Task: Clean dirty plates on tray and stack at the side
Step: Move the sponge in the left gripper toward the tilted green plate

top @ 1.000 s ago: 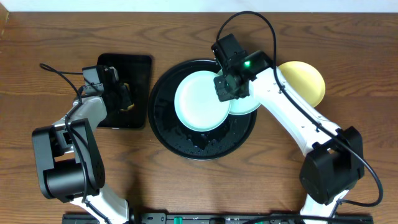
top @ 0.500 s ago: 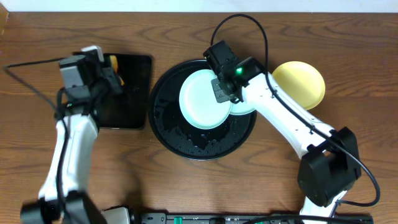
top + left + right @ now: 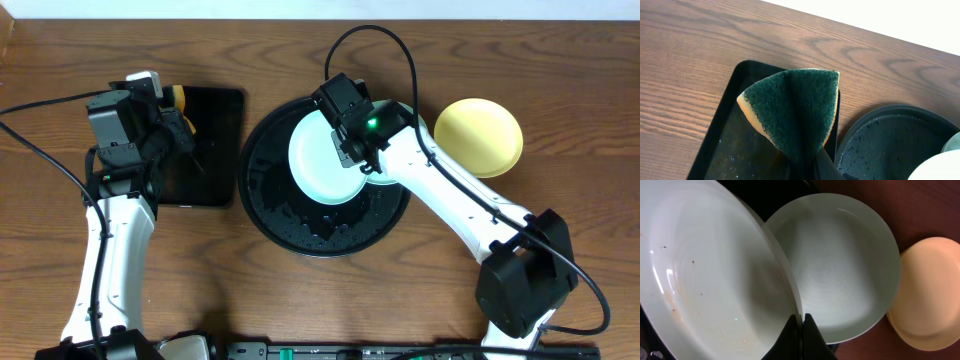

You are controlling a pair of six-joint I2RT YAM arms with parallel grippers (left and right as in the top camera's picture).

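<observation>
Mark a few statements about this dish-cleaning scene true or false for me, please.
1. The yellow plate lies on the wooden table, off the round tray. True.
2. The right fingers pinch the yellow plate. False: they pinch the rim of a green plate.
3. The left fingers hold a folded sponge. True.
4. The pinched green plate is spotless. False: small brown specks dot it.
5. The sponge is above the round tray. False: it is above the rectangular tray.
</observation>
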